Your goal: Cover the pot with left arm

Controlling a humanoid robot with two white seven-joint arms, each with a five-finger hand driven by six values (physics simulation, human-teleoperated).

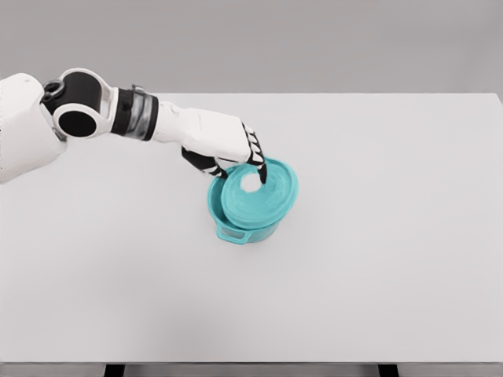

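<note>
The left hand (228, 149) reaches in over the white worktop (377, 275), its dark-jointed fingers (256, 157) curled down onto the white knob at the centre of the round teal lid (263, 200), the thumb clear of the knob. The lid sits tilted just below the fingertips, shifted toward the far right edge of the teal pot (240, 228) underneath, so it is not seated squarely. The pot's small side handle sticks out on the near side, below the hand.
</note>
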